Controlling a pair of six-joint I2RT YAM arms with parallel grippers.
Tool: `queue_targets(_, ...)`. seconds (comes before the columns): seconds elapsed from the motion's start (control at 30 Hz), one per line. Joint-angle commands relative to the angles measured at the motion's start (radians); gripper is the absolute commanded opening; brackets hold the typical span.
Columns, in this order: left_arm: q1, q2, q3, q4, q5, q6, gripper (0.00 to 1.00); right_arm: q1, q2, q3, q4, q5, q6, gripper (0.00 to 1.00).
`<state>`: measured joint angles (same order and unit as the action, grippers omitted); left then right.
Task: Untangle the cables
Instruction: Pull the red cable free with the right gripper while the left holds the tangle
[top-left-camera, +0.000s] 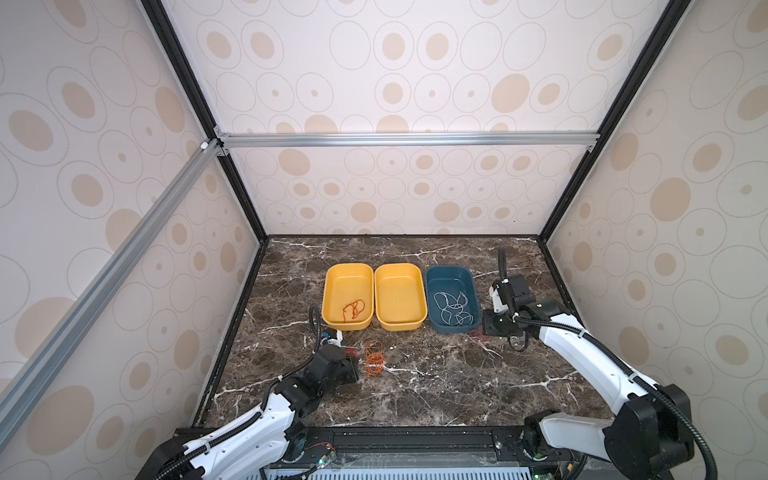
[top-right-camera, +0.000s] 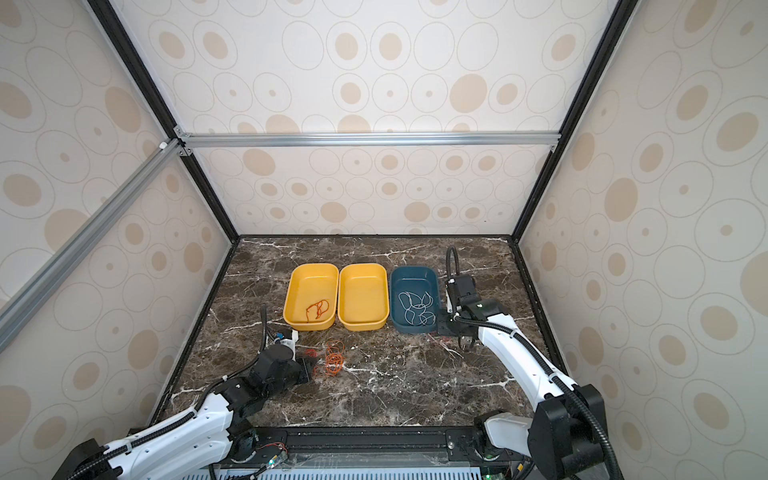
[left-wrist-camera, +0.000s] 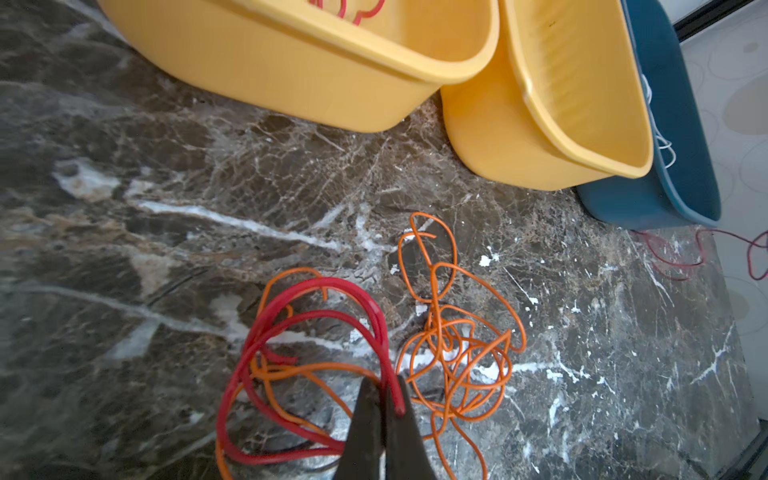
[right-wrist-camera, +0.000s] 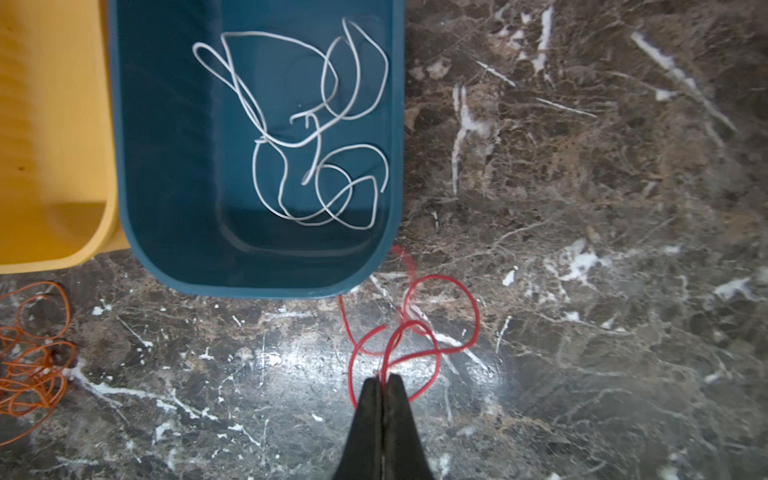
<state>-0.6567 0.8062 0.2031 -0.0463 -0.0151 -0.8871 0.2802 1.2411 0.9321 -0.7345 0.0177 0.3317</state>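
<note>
My left gripper (left-wrist-camera: 388, 384) is shut on a red cable (left-wrist-camera: 316, 286) whose loops rise just over the marble. An orange cable tangle (left-wrist-camera: 457, 345) lies beside it, with one orange strand threading through the red loops. In both top views this gripper (top-left-camera: 355, 363) sits left of the orange tangle (top-left-camera: 374, 359). My right gripper (right-wrist-camera: 384, 378) is shut on a thin red cable (right-wrist-camera: 457, 286) that loops by the blue bin's near corner. A white cable (right-wrist-camera: 291, 124) lies coiled inside the blue bin (right-wrist-camera: 166, 208). A reddish cable (top-left-camera: 353, 309) rests in the left yellow bin (top-left-camera: 332, 291).
Three bins stand in a row mid-table: two yellow and one blue (top-right-camera: 415, 274), with the middle yellow bin (top-left-camera: 399, 328) holding nothing. Patterned walls (top-left-camera: 415, 195) enclose the dark marble table (top-left-camera: 436, 386) on three sides. Black hoses arch over both wrists.
</note>
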Motion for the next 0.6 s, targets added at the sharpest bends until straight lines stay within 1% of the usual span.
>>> queue_targets(0.0,0.009,-0.009,0.001,-0.034,-0.026,0.001,0.00,-0.037,-0.016,-0.016,-0.055,0.060,0.006,0.00)
queue_targets(0.03,0.012,-0.007,0.001,-0.032,-0.024,0.001,0.00,-0.039,-0.017,-0.018,-0.054,0.044,0.005,0.00)
queue_targets(0.17,0.011,0.004,0.005,-0.021,-0.016,0.007,0.00,-0.039,-0.043,-0.035,-0.009,-0.087,0.009,0.00)
queue_targets(0.43,0.012,0.028,0.002,0.019,0.003,0.009,0.03,-0.039,-0.076,0.000,-0.039,-0.188,-0.015,0.00)
queue_targets(0.57,0.011,0.044,0.004,0.030,0.015,0.016,0.04,-0.036,-0.089,0.018,-0.043,-0.313,-0.047,0.00)
